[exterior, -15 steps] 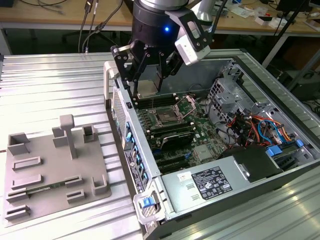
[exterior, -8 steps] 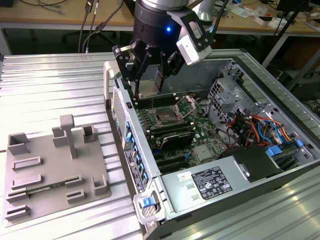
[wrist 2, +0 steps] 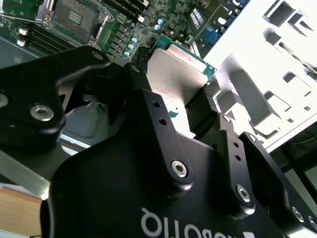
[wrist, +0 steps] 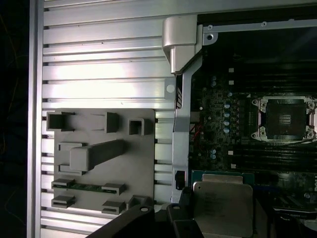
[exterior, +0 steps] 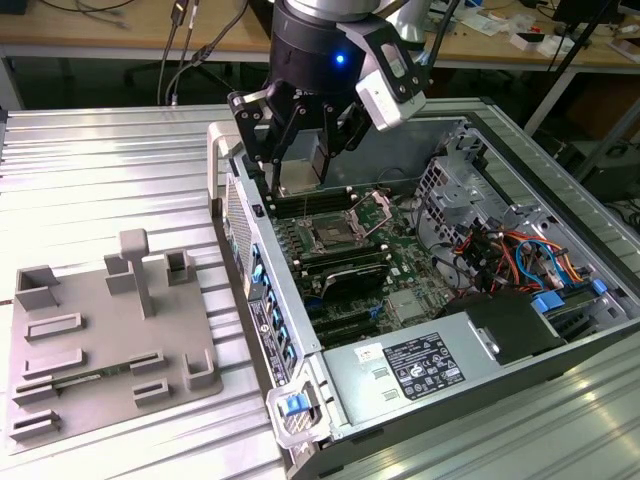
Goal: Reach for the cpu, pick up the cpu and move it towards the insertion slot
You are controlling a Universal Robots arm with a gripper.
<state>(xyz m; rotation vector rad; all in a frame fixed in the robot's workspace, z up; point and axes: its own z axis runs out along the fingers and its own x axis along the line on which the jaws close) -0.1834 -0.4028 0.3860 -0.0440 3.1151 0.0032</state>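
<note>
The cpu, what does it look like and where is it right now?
The cpu is a small, flat, square chip with a pale silvery metal top and a thin green edge. The gripper holds it between its black fingers, lifted in the air over the open computer case's motherboard, not yet at the insertion slot.

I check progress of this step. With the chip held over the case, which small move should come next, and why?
Probably a short carry sideways toward the insertion slot. The gripper holds the cpu above the motherboard, near the case wall, and in the first wrist view the cpu sits offset from the open slot.
</note>
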